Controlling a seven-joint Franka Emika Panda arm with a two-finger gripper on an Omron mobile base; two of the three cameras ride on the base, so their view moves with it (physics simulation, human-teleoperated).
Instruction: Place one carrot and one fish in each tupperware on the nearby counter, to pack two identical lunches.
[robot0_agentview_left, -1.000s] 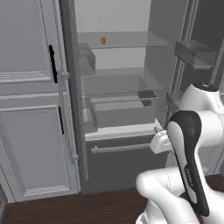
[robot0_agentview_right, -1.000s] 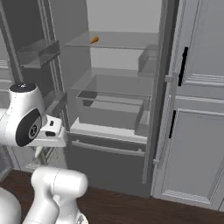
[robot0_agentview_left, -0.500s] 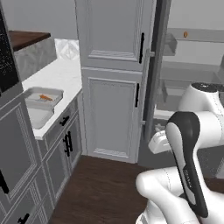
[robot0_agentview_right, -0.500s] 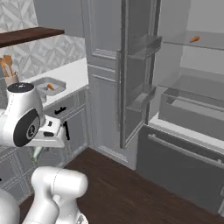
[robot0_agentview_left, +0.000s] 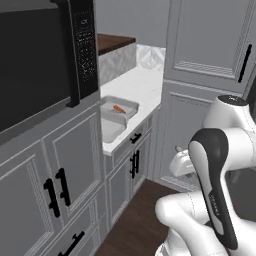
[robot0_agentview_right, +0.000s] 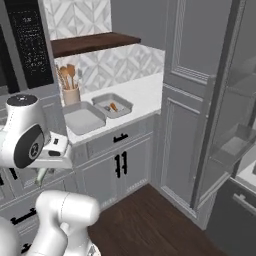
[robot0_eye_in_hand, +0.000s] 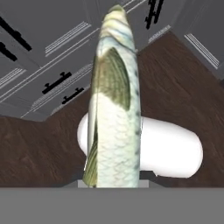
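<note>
A fish is gripped in the closed gripper, its scaled body extending straight out from the jaws over dark wooden floor. Two tupperware trays are seen side by side on the white counter, well apart from the gripper; a carrot lies in the farther one.

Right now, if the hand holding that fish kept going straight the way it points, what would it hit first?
Probably the dark wooden floor near the grey cabinet doors; the fish hides the line ahead, so depth is unclear.

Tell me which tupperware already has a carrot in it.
The far tupperware, away from the utensil jar: a carrot lies inside. The near tupperware beside the jar looks empty.
</note>
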